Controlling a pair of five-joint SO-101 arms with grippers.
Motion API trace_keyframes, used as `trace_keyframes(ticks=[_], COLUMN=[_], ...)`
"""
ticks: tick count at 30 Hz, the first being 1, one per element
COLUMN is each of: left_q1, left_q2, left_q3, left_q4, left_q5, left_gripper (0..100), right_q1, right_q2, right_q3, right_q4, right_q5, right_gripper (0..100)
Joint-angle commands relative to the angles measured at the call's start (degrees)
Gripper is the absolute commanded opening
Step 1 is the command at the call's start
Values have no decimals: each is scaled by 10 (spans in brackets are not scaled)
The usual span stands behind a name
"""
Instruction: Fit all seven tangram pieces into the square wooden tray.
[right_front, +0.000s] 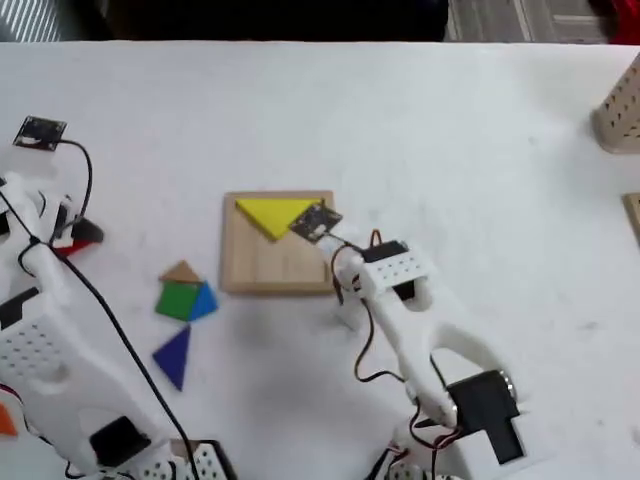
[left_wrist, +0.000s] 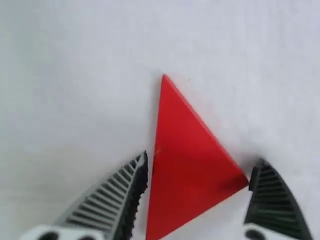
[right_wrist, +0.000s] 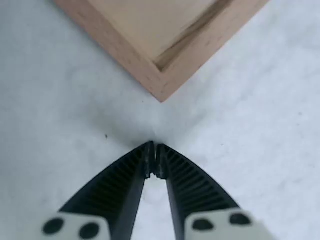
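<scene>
red triangle (left_wrist: 181, 135) near the table's (right_front: 420, 120) left edge lies between the left gripper's (left_wrist: 200, 165) parted fingers, which should close squarely across it; right gripper's (right_wrist: 155, 150) fingers are together.

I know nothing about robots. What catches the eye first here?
A yellow triangle lies in the wooden tray at mid-table, the right pincer shut and empty by the tray's corner. At the table's left, the left pincer stands open around a red triangle; more coloured pieces lie beside the tray.
</scene>
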Motion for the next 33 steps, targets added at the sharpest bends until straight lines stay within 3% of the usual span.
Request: trace_keyframes(ticks=[1, 6, 12, 17, 33], left_q1=[3, 1, 3, 18, 36], left_q2=[43, 44, 45, 39, -93], left_q3=[3, 9, 9, 9, 9], left_q4=[-11, -3, 42, 85, 229], left_q5=[-8, -52, -55, -55, -21], left_gripper=[255, 213, 159, 54, 49], right_q1=[-7, -7, -7, -7, -7], right_q2=[-21, -21, -20, -20, -21], right_q3=[0, 0, 0, 0, 0], right_q4=[0, 0, 0, 0, 3], right_q5=[8, 8, 8, 8, 8], right_gripper=[18, 18, 18, 18, 18])
